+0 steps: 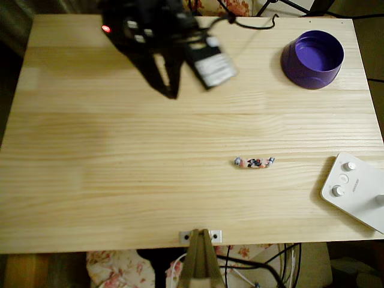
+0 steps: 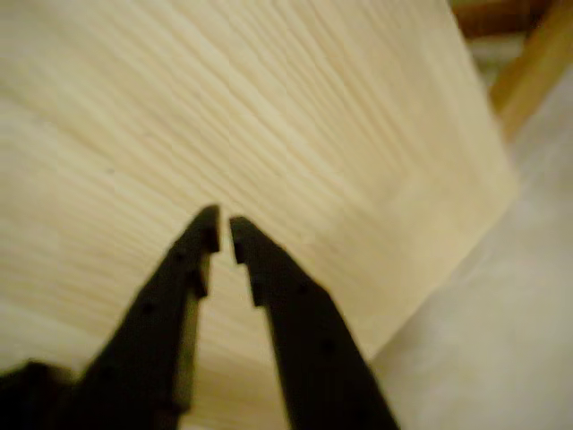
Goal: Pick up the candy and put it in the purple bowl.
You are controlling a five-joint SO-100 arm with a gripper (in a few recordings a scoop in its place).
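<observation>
The candy (image 1: 254, 162), a tiny wrapped sweet with twisted ends, lies flat on the wooden table (image 1: 120, 180), right of centre. The purple bowl (image 1: 312, 59) stands upright at the table's far right corner. My black gripper (image 1: 170, 91) hovers near the table's back edge, left of centre, well away from both the candy and the bowl. In the wrist view the gripper (image 2: 223, 231) has its two dark fingertips almost touching, with nothing between them and only bare wood grain below.
A white device with knobs (image 1: 357, 189) lies at the right front corner. A metal clamp (image 1: 201, 236) sits on the table's front edge. A black cable (image 1: 255, 24) runs along the back edge.
</observation>
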